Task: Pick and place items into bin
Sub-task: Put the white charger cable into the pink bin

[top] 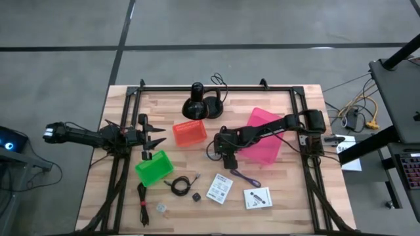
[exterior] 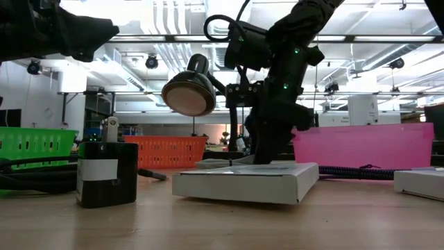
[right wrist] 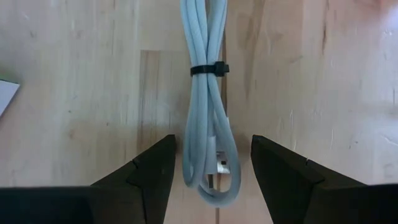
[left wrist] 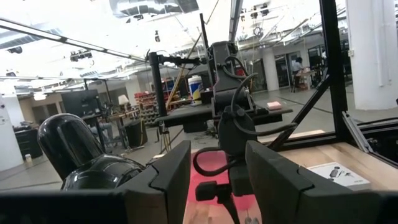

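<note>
A pale blue-grey cable bundle point(right wrist: 208, 93), tied with a black band, lies flat on the wooden table; in the high view the bundle point(top: 246, 177) is right of centre. My right gripper point(right wrist: 213, 146) points down over its looped end, open, with one finger on each side and a gap showing. My left gripper point(top: 154, 141) is open above the table's left part, between the orange and green bins. Two white cards point(top: 219, 188) point(top: 258, 197), a black coiled cable point(top: 178, 185), a tiny black cube point(top: 195, 196) and a small clear piece point(top: 161, 208) lie near the table's near edge.
A green bin point(top: 155, 167), an orange bin point(top: 189, 132) and a pink bin point(top: 266, 136) stand on the table. A black round-based lamp stand point(top: 200, 105) with a cord sits at the far edge. A dark strap point(top: 141, 196) lies near the left frame rail.
</note>
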Controlling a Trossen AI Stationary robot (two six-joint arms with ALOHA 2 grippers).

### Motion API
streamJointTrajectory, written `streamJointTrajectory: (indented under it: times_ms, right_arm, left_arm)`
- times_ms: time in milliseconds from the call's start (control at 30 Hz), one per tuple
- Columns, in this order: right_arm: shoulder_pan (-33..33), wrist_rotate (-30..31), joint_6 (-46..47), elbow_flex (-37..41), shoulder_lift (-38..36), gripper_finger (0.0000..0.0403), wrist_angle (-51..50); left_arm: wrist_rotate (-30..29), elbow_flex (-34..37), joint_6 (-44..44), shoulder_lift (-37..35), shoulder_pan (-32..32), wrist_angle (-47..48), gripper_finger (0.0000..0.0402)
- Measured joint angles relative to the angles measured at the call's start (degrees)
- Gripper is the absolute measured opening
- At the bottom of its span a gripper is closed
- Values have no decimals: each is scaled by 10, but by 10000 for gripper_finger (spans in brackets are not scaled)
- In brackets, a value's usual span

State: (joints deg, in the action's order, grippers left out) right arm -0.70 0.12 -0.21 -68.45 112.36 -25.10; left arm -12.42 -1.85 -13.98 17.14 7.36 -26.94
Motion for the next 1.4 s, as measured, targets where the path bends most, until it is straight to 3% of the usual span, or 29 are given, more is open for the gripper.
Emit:
streamJointTrajectory:
  times_ms: [467, 1167, 1400]
  right_arm:
    - [0, 0, -5, 0, -1, 190, -1]
    - [-3, 0, -60, 0, -4, 38, -3]
    - [-3, -1, -47, -13, -3, 27, -24]
  left_arm:
    - [0, 0, 0, 1, 0, 0, 140]
    - [0, 0, 0, 0, 0, 0, 140]
    - [0, 0, 0, 0, 0, 0, 140]
